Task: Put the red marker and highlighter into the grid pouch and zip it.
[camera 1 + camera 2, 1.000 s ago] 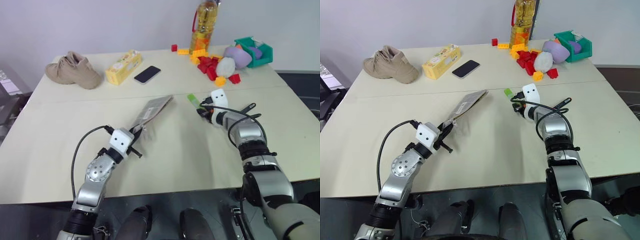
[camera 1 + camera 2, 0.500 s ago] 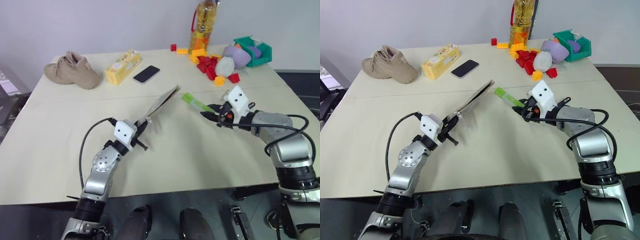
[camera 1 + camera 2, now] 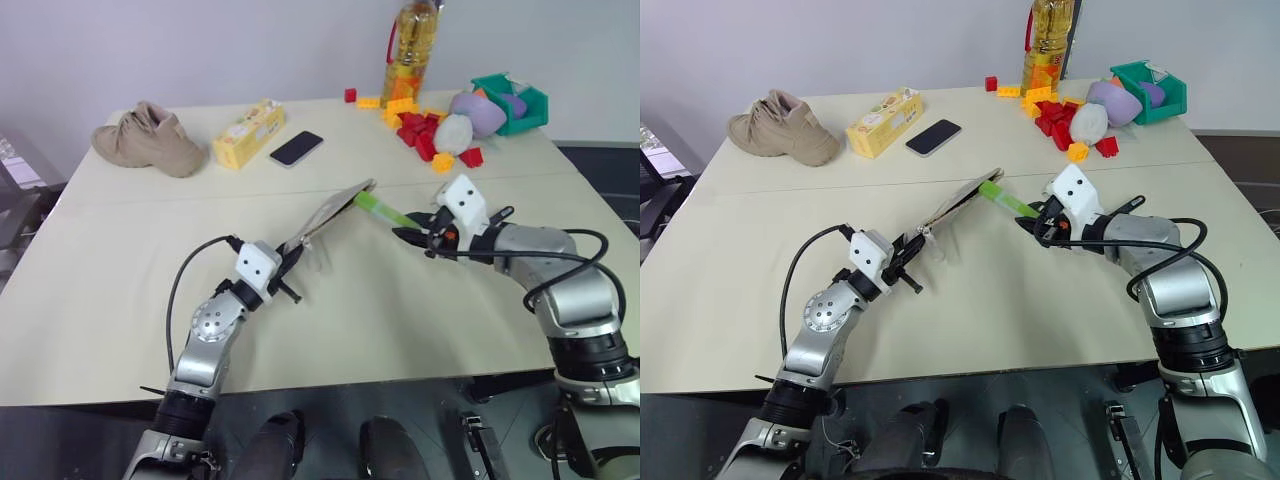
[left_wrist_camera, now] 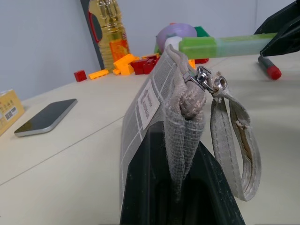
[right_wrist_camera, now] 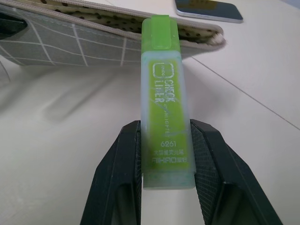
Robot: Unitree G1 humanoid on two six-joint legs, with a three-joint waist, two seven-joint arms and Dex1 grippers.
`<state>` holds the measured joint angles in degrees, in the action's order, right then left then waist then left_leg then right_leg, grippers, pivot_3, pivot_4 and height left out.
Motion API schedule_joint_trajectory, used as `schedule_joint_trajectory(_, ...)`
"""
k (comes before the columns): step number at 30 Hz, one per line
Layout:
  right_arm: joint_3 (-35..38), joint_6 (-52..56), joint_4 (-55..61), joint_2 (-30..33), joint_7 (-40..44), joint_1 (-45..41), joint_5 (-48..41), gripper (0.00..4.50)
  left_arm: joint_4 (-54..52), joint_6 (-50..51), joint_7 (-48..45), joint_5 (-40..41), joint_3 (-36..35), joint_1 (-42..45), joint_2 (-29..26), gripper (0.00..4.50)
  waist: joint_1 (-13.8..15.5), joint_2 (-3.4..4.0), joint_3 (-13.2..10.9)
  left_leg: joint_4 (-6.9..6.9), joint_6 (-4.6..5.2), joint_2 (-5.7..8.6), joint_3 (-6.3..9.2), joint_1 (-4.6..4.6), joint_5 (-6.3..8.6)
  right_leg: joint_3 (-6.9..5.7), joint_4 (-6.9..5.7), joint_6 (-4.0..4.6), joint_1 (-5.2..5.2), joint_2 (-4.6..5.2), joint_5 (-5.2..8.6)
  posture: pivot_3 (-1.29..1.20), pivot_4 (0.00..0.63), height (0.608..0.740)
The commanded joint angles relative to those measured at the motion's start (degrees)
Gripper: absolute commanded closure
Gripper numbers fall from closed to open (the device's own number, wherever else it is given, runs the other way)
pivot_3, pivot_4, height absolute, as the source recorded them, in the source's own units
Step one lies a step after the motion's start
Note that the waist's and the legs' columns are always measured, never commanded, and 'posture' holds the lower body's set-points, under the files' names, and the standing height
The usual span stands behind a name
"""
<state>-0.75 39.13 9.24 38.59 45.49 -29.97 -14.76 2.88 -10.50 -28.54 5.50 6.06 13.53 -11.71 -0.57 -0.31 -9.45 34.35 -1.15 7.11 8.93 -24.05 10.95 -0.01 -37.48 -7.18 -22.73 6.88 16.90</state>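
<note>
- Left eye view: the left gripper (image 3: 292, 275) is seen clamped on one end of the grid pouch (image 3: 332, 211), which is held up off the table (image 3: 120, 260), slanting up and away from this gripper toward the right gripper (image 3: 412, 238).
- In the left wrist view the fabric edge of the grid pouch is pinched between the two black fingers (image 4: 150, 187), and the zipper pull with its pale cord (image 4: 234, 145) is seen hanging just beside them.
- The right gripper is closed on the highlighter (image 5: 165, 93); its paler barrel end is held between the fingers (image 5: 117, 173), and its green end points away from the gripper toward the pouch.
- The green end of the highlighter is seen at the open top edge of the grid pouch, at the end far from the left gripper. Whether it is already inside the opening cannot be told.
- The dotted inner lining of the pouch is visible in the right wrist view, just beyond the highlighter tip.
- The red marker (image 4: 269, 67) is lying on the table below the right gripper, apart from the pouch.
- Far beyond both grippers, a black phone (image 3: 296, 148), a yellow box (image 3: 248, 132), a shoe (image 3: 145, 139), a bottle (image 3: 410, 50) and red toy blocks (image 3: 420, 135) are placed on the table.
</note>
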Motion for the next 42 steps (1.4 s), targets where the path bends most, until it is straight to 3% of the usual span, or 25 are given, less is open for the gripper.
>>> schedule_joint_trajectory(1, 0.3, -0.95, 0.84, 0.09, 0.26, -1.85, -0.57, 3.6, -1.89, -1.09, 0.05, -0.14, 0.37, -0.35, 0.0, 4.5, -0.01, 0.0, 0.0, 0.0, 0.0, 0.0, 0.0, 0.0, 0.0, 0.0, 0.0, 0.0, 0.0, 0.0, 0.0, 0.0, 0.15, 0.74)
schedule_joint_trajectory(10, -3.29, -2.68, 1.58, 3.55, 2.65, -1.77, 2.31, 3.6, -2.79, -3.02, -2.03, -2.68, 2.44, -0.66, -2.52, 4.5, -0.02, 0.0, 0.0, 0.01, 0.0, 0.0, 0.0, 0.0, 0.0, 0.0, 0.0, 0.0, 0.0, 0.0, 0.0, 0.0, 0.15, 0.74)
schedule_joint_trajectory(18, -10.45, -9.57, 5.3, 9.89, 11.31, -2.05, 6.53, 3.6, -3.67, -8.71, -11.12, -3.73, 6.01, -0.36, -9.97, 4.5, -0.04, 0.0, 0.0, 0.0, 0.0, -0.01, -0.01, 0.0, 0.0, 0.0, 0.0, 0.0, -0.01, 0.0, 0.0, 0.0, 0.15, 0.74)
schedule_joint_trajectory(25, -14.21, -11.37, 7.2, 9.3, 16.59, -4.04, 6.57, 3.6, -2.3, -11.71, -17.6, -1.54, 7.06, 1.08, -13.08, 4.5, -0.06, 0.0, 0.0, -0.01, 0.0, -0.02, 0.01, 0.0, 0.0, -0.01, 0.01, 0.0, -0.02, 0.0, 0.0, 0.0, 0.15, 0.74)
schedule_joint_trajectory(32, -8.68, -11.66, 2.79, 9.12, 12.61, -4.71, 7.2, 0.12, -1.37, -10.44, -14.77, -1.88, 4.88, 0.48, -11.96, 4.5, 0.03, -0.01, 0.0, 0.0, 0.01, 0.0, 0.03, -0.01, 0.01, -0.02, 0.02, 0.0, 0.0, 0.02, 0.0, 0.0, 0.15, 0.74)
schedule_joint_trajectory(37, -0.33, -9.68, -3.25, 9.2, 8.04, -2.76, 5.06, 0.12, -1.51, -7.36, -8.88, -2.71, 3.58, -0.26, -8.85, 4.5, 0.13, -0.01, 0.0, 0.02, 0.02, 0.01, 0.02, -0.01, 0.01, -0.02, 0.02, -0.01, 0.02, 0.03, 0.0, 0.0, 0.15, 0.74)
schedule_joint_trajectory(42, 7.96, -3.56, -22.89, 4.03, -5.96, -5.64, 5.51, 0.05, -0.59, -4.47, -0.69, -5.01, 1.95, 0.74, -4.61, 4.5, 0.04, -0.04, 0.01, 0.07, 0.02, 0.01, 0.01, 0.03, 0.01, -0.03, 0.01, -0.01, 0.09, 0.01, -0.01, 0.0, 0.15, 0.74)
